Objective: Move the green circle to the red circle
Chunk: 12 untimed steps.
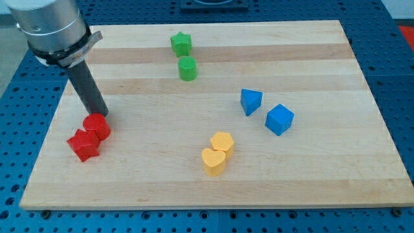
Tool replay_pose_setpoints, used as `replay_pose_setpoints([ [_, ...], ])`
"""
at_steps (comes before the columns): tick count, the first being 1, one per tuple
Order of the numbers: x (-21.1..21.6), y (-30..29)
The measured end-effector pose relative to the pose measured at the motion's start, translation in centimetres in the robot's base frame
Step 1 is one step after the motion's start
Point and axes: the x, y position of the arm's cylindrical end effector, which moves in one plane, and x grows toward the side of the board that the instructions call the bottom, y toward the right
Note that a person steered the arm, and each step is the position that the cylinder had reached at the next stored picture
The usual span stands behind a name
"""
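The green circle [187, 68] sits on the wooden board near the view's top centre, just below a green star [181, 44]. The red circle [96, 127] is at the view's left, touching a red star [83, 144] below and left of it. My tip [101, 114] rests at the top edge of the red circle, far left of the green circle. The dark rod rises from there up and left to the arm's grey body.
A blue triangle [250, 101] and a blue cube [279, 119] lie at the right of centre. A yellow hexagon [222, 142] and a yellow heart [213, 162] touch near the bottom centre. The board's edge [213, 206] runs along the bottom.
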Motion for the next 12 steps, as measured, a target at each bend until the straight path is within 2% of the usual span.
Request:
replay_pose_setpoints([
  [1, 0.7, 0.0],
  [2, -0.4, -0.1],
  [3, -2.8, 5.3],
  [4, -3.1, 15.5],
  [5, -6.4, 20.5],
  [6, -10.5, 20.9],
  [7, -12.3, 18.1],
  [8, -12.2, 12.5],
  [10, -6.3, 10.9],
  [11, -7.4, 10.8],
  [12, -9.1, 7.8],
])
